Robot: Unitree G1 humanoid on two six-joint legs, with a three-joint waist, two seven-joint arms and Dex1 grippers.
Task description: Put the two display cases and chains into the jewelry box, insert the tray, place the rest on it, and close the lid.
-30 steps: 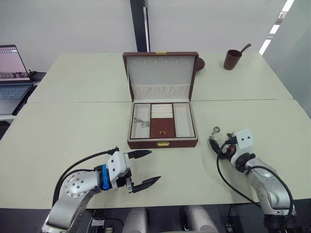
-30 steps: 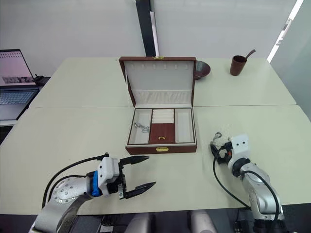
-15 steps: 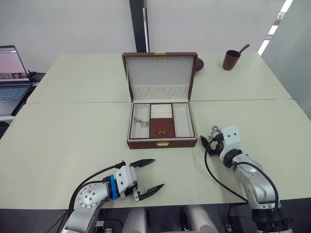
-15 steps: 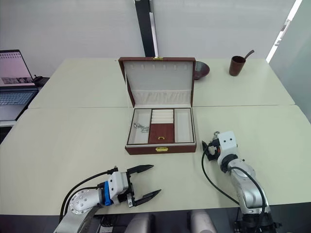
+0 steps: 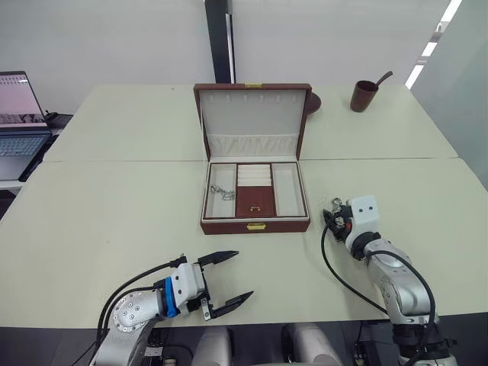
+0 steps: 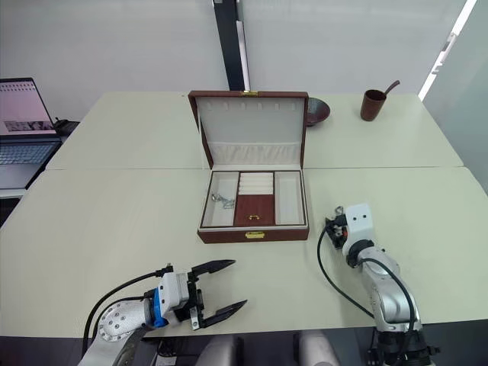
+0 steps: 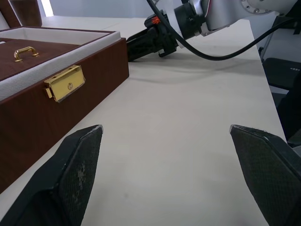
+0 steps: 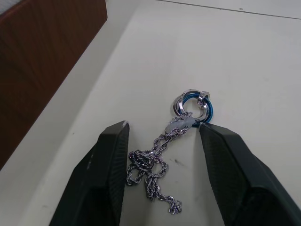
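While the left tool (image 5: 226, 280) gapes empty, the right tool (image 8: 162, 141) now straddles a chain (image 8: 162, 155), unclosed

A bowl (image 6: 318, 110) sits partly hidden behind the lid (image 6: 250, 130); contents perhaps unreadable.

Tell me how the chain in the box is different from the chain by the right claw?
The chain in the box lies in the jewelry box's left compartment; the chain on the table lies between the right claw's open fingers. The table chain has a blue-edged ring; the other's ring is too small to tell. Both are silvery.
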